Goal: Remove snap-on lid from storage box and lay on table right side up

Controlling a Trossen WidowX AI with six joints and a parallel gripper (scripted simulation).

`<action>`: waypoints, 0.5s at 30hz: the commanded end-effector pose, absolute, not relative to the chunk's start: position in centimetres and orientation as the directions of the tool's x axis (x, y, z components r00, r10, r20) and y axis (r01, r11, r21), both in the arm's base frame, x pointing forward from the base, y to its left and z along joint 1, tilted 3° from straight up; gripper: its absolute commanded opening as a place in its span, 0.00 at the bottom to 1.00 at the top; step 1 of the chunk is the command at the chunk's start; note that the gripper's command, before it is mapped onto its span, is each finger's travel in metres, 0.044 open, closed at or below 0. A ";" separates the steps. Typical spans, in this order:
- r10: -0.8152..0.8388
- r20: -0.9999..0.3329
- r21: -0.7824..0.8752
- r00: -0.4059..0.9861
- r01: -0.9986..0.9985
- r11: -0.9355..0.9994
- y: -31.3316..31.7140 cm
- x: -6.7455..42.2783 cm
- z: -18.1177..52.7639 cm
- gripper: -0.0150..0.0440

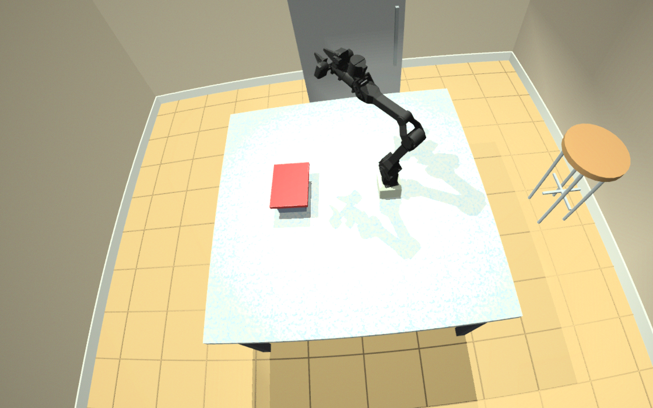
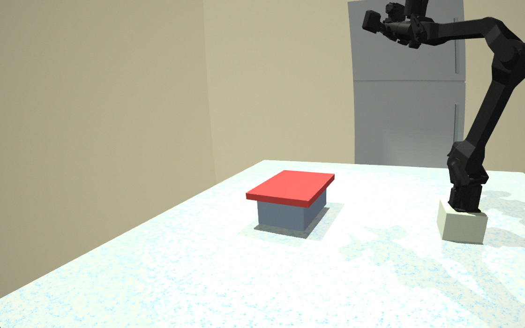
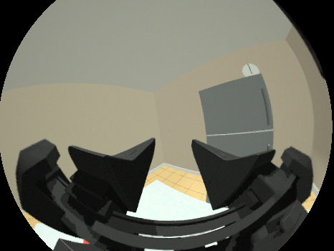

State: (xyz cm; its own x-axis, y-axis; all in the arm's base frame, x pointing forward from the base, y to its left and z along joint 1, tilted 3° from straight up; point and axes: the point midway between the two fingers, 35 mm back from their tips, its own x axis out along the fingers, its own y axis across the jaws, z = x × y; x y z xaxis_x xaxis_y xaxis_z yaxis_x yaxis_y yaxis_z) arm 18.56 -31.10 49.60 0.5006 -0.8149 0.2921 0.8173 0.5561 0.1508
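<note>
Red lid is seated on the grey-blue storage box, left half of the table, well apart from the arm base. Lid is flat, level, right side up. In the top view its long axis runs along the near-far direction of the table, short axis left-right. Lid overhangs the box walls on the sides that can be seen. Box interior is hidden by the lid, so contents cannot be told.

Gripper is held high above the far table edge, in front of the grey fridge, nowhere near the lid. It is pointed roughly sideways toward the lid side of the room, not down. In the wrist view the gripper is seen about half open; nothing is gripped, only wall, fridge and a strip of table seen through the gap between the fingers. A sliver of red is caught at the lower left of the wrist view.

Stool stands on the floor off the right of the table.
</note>
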 end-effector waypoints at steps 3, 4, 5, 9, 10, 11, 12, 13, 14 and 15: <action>-0.766 0.079 0.416 0.638 0.677 0.607 -28.2 24.1 42.3 0.65; -0.763 0.073 0.424 0.642 0.673 0.606 -28.1 24.2 42.1 0.65; -0.754 0.055 0.448 0.654 0.659 0.604 -27.8 24.7 41.4 0.65; -0.672 -0.090 0.619 0.735 0.570 0.541 -24.8 27.8 36.2 0.65; -0.647 -0.127 0.657 0.752 0.552 0.513 -23.9 28.5 34.8 0.65; -0.620 -0.165 0.692 0.767 0.538 0.481 -22.9 29.2 33.4 0.65; -0.592 -0.202 0.724 0.780 0.527 0.446 -21.9 29.7 32.1 0.65; -0.564 -0.239 0.752 0.791 0.518 0.408 -20.9 30.2 30.7 0.65; -0.559 -0.245 0.755 0.792 0.517 0.402 -20.7 30.3 30.5 0.65; -0.546 -0.262 0.767 0.796 0.515 0.383 -20.2 30.5 29.8 0.65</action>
State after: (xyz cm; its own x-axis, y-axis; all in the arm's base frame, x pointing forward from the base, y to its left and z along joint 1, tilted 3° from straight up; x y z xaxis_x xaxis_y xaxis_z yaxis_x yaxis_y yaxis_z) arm 29.61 -22.30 32.51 0.7774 -0.5995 -0.1904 0.5325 0.4663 0.7064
